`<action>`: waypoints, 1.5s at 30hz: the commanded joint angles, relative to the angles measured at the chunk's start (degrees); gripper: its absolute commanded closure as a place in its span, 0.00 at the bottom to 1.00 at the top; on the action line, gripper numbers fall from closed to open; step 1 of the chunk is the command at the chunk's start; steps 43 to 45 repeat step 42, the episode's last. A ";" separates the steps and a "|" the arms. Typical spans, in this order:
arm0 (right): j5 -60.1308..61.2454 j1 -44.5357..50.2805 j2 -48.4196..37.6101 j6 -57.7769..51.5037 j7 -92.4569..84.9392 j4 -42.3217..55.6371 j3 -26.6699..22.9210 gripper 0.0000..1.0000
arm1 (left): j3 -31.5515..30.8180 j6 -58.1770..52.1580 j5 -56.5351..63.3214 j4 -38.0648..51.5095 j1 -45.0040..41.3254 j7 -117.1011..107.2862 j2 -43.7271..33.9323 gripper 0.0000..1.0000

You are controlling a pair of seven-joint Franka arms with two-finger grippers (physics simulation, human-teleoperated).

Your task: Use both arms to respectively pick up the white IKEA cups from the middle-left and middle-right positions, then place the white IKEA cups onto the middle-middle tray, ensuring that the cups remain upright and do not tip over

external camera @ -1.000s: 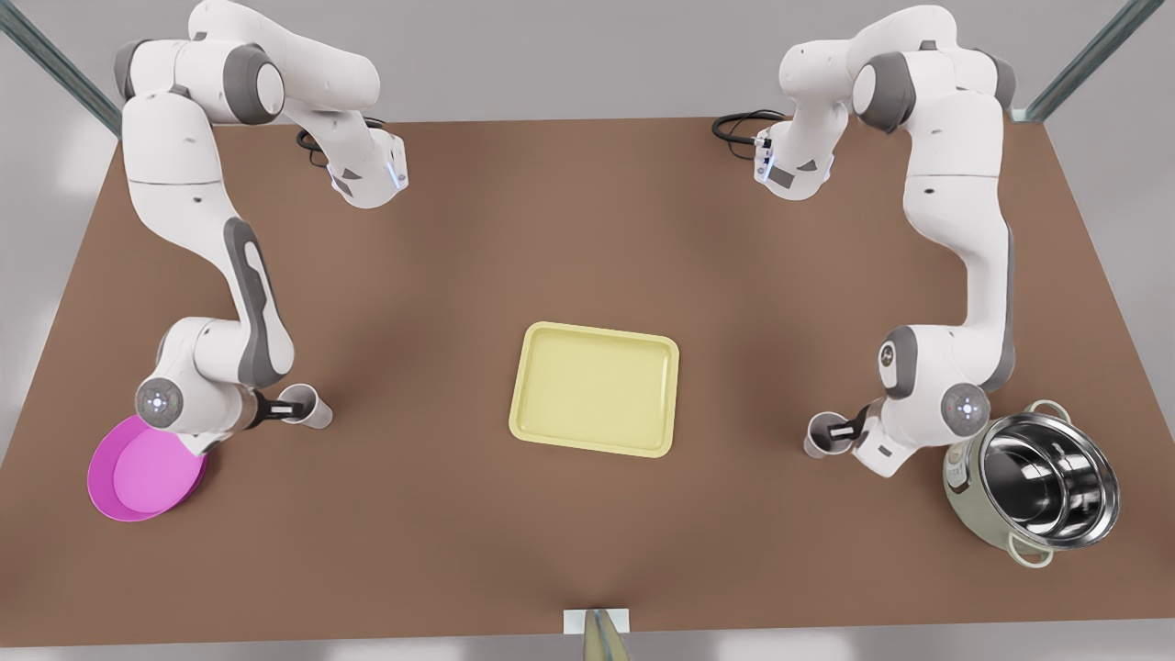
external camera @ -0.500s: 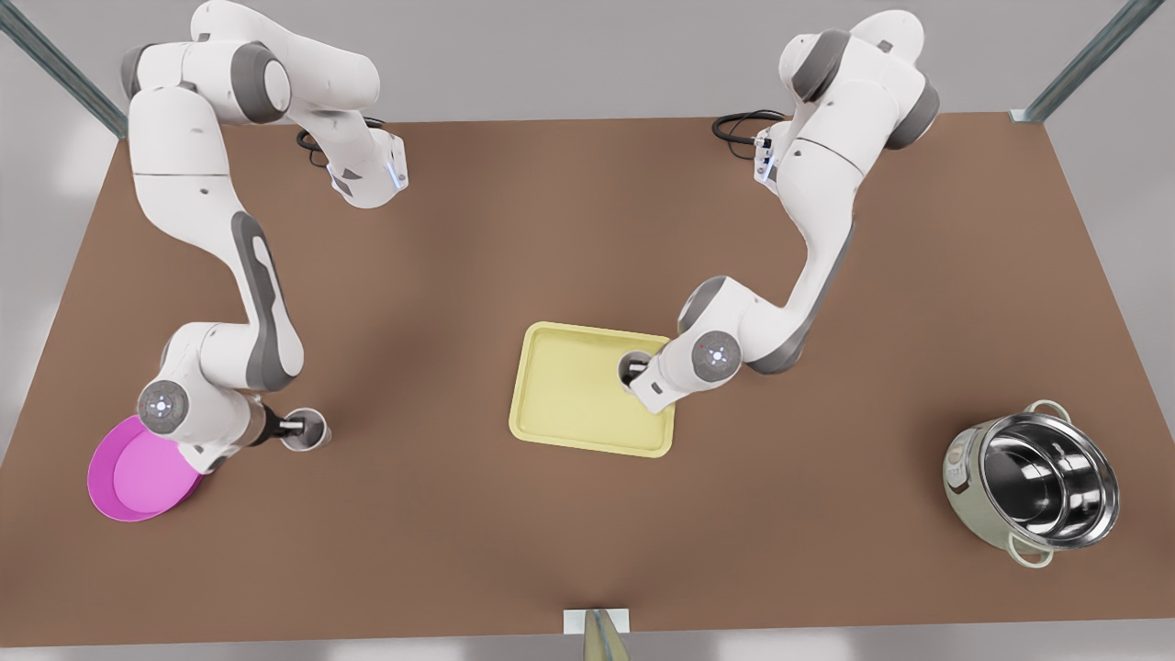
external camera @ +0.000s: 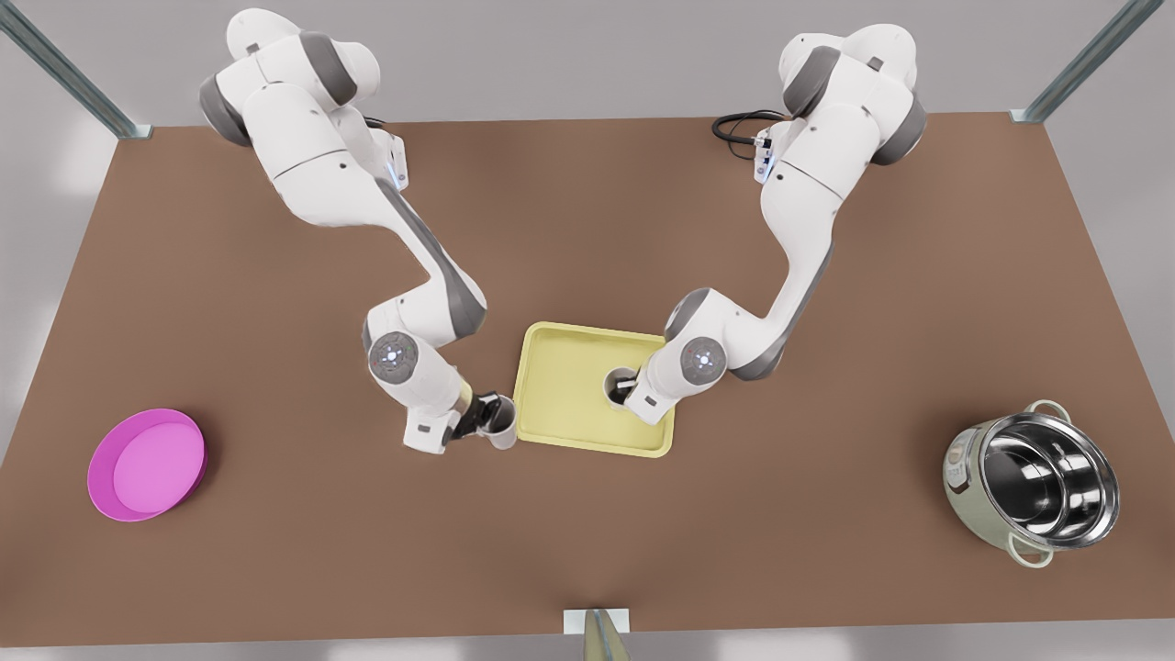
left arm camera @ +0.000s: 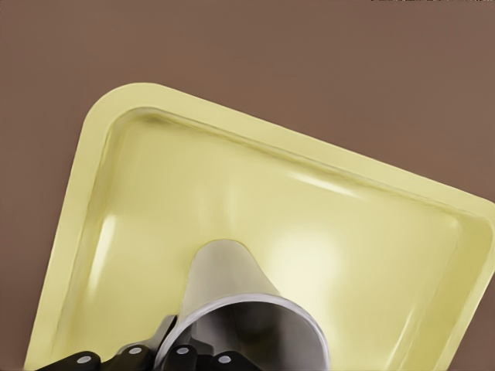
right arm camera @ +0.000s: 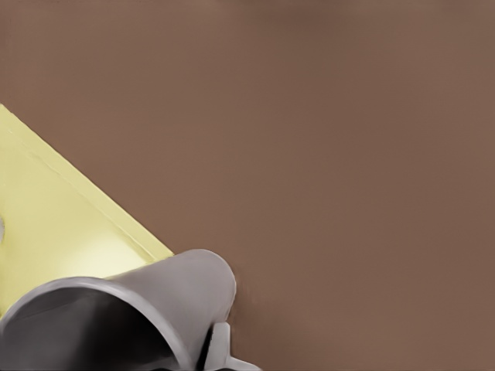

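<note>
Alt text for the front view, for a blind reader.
Over a brown table, the left gripper holds one white cup upright over the pale yellow tray; the right gripper holds the other white cup just outside its edge. A magenta dish and steel pot sit far aside.

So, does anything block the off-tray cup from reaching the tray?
Nothing visible does. The right gripper holds that cup beside the rim of the tray; the tray's near half is bare, the other cup in the left gripper farther across.

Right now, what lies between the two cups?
Front view: only the tray, rim and bare floor, lies between the cup in the right gripper beside it and the cup in the left gripper over it.
</note>
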 commanded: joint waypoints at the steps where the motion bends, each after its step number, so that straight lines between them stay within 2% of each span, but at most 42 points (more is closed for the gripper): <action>1: -0.08 1.67 0.32 5.24 2.47 0.51 0.00 0.79 | 0.01 1.43 0.08 -0.13 0.05 -9.59 -0.07 0.55; 3: 0.10 3.86 0.32 5.24 3.35 0.42 0.00 0.79 | 0.01 1.43 0.17 -0.13 0.05 -9.59 0.02 0.25; 5: 0.01 5.71 1.37 4.98 3.88 -0.63 0.00 0.79 | 0.01 1.43 0.17 -0.13 0.14 -9.68 -0.07 0.13; 6: 0.01 6.15 1.37 4.45 3.70 -1.95 0.00 0.79 | -0.08 1.34 0.08 -0.13 0.22 -9.68 -0.15 0.04; 7: 0.01 6.32 1.46 4.45 3.70 -2.92 0.00 0.79 | -0.08 0.99 0.08 -0.21 0.40 -9.77 -0.42 0.00; 10: 0.10 6.41 1.55 4.19 3.61 -4.50 0.00 0.79 | -0.26 -3.05 0.26 -1.09 0.75 -9.94 -3.05 0.00; 14: 0.01 6.50 2.78 4.19 3.70 -4.42 0.00 0.79 | -0.26 -16.05 4.47 -0.22 0.93 -11.70 -7.97 0.00; 15: 0.01 6.41 2.87 4.19 3.79 -4.42 0.00 0.50 | -0.08 -24.39 4.91 2.06 3.47 -12.32 -12.27 0.00; 16: 0.01 6.41 2.95 4.27 3.79 -4.33 0.00 0.00 | -0.17 -42.06 4.91 9.79 6.81 -7.85 -14.30 0.00; 18: 0.01 6.41 2.95 4.27 3.79 -4.33 0.00 0.00 | -0.17 -57.63 11.67 17.54 11.39 9.10 -16.32 0.00; 21: 0.01 6.32 2.78 4.19 3.26 -3.89 0.00 0.00 | -0.34 -62.56 13.00 18.16 19.91 37.76 -21.59 0.00; 22: 0.01 6.15 2.60 4.19 3.08 -3.89 0.00 0.00 | 1.41 -59.84 14.84 16.05 20.00 45.24 -25.28 0.00; 23: 0.01 5.97 1.99 3.49 2.91 -3.98 0.00 0.00 | 7.12 -53.25 11.68 6.30 16.75 46.13 -32.23 0.00; 24: 0.10 5.89 0.93 2.52 2.73 -4.06 0.00 0.00 | 10.47 -51.83 11.24 4.97 14.64 46.31 -33.38 0.00; 26: 0.01 5.36 -1.52 -1.69 2.64 -4.24 0.00 0.00 | 10.29 -51.83 11.15 5.76 14.99 46.31 -30.83 0.00; 27: 0.10 5.01 -4.33 -5.82 1.77 -4.24 0.00 0.00 | 10.29 -51.75 11.07 5.85 15.60 46.31 -30.83 0.00; 28: 0.10 3.69 -8.91 -14.35 1.24 -3.71 0.00 0.00 | 10.29 -51.83 10.89 5.67 15.69 46.39 -29.77 0.00; 30: -0.42 0.18 -11.90 -37.28 2.73 3.22 -0.87 0.00 | 10.20 -52.36 9.31 5.67 16.05 46.75 -29.60 0.00; 31: -4.63 -2.11 -11.81 -46.08 4.23 4.55 -3.77 0.00 | 10.20 -52.36 9.31 5.76 16.05 46.66 -29.77 0.00; 32: -16.50 -2.38 -12.08 -48.28 4.31 4.55 -5.44 0.00 | 10.20 -52.19 8.87 5.67 15.96 46.66 -29.60 0.00; 33: -18.97 -4.22 -12.95 -49.08 3.79 5.69 -7.81 0.00 | 10.20 -52.36 7.99 5.67 16.13 46.66 -29.60 0.00; 35: -14.32 -7.74 -13.22 -50.74 3.61 16.15 -9.05 0.00 | 10.20 -52.10 8.43 5.67 16.48 46.66 -29.60 0.00; 39: -10.89 -10.46 -27.81 -50.57 3.52 5.87 -9.66 0.00 | 10.12 -52.36 8.61 6.03 16.48 46.75 -29.77 0.00; 45: -9.66 -10.46 -29.04 -50.57 3.96 5.87 -9.66 0.00 | 10.12 -53.77 8.25 6.11 16.05 46.66 -29.68 0.00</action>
